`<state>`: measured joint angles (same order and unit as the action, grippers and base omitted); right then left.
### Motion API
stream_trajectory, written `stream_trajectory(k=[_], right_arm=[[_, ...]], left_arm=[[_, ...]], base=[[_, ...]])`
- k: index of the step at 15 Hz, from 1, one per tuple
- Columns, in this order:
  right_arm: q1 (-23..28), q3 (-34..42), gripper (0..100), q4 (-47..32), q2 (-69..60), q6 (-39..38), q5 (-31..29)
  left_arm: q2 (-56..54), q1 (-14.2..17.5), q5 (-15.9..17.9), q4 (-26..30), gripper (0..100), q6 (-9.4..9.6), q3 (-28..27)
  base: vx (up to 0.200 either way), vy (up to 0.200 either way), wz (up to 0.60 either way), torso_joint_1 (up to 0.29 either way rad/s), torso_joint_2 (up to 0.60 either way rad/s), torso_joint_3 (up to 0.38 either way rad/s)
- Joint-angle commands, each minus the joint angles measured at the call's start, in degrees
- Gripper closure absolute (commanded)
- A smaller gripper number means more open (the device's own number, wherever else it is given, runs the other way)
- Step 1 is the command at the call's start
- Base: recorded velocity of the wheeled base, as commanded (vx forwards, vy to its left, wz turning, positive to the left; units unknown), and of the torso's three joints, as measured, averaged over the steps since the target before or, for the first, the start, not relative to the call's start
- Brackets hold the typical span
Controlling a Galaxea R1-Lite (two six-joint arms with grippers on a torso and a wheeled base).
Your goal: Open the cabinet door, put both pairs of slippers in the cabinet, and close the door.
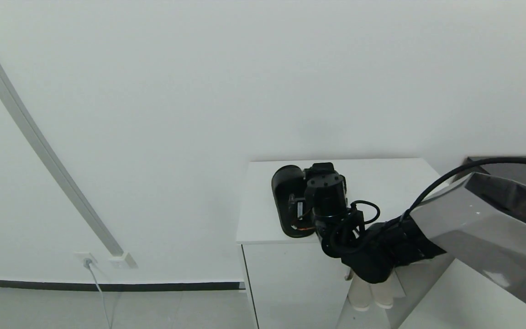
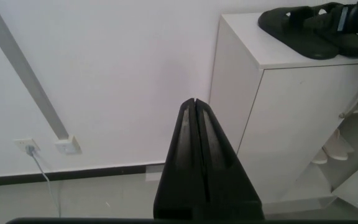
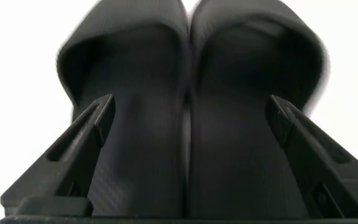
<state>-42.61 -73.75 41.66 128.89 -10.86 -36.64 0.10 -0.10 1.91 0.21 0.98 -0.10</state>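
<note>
- Right gripper (image 3: 188, 124) stood wide open astride the black slippers (image 3: 135, 74) on the cabinet (image 1: 256, 214), gripping nothing
- Left gripper (image 2: 195, 106) was closed, empty
- A square, centred squeeze looked best to catch both

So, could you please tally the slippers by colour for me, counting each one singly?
Black slippers: 2, on top of the cabinet
White slippers: 2, inside the open cabinet
Total: 4
</note>
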Motion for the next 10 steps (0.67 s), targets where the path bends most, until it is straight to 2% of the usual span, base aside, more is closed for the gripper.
stream_trajectory(k=[1, 5, 10], right_arm=[[1.65, -4.29, 0, 0.27, 4.35, 1.02, 0.17], [4.9, -12.82, 0, -0.17, 8.66, 4.27, 0.35], [5.78, -19.24, 0, -5.44, 10.59, 4.36, 1.31]], left_arm=[[-0.01, 0.01, 0.02, -0.03, 100, -0.01, 0.01], [-0.01, 0.01, 0.02, -0.03, 100, -0.01, 0.01], [0.08, 0.01, 0.02, -0.03, 100, -0.1, 0.01]], base=[[0.0, 0.0, 0.0, 0.0, 0.0, 0.0], [0.0, 0.0, 0.0, 0.0, 0.0, 0.0], [0.0, 0.0, 0.0, 0.0, 0.0, 0.0]])
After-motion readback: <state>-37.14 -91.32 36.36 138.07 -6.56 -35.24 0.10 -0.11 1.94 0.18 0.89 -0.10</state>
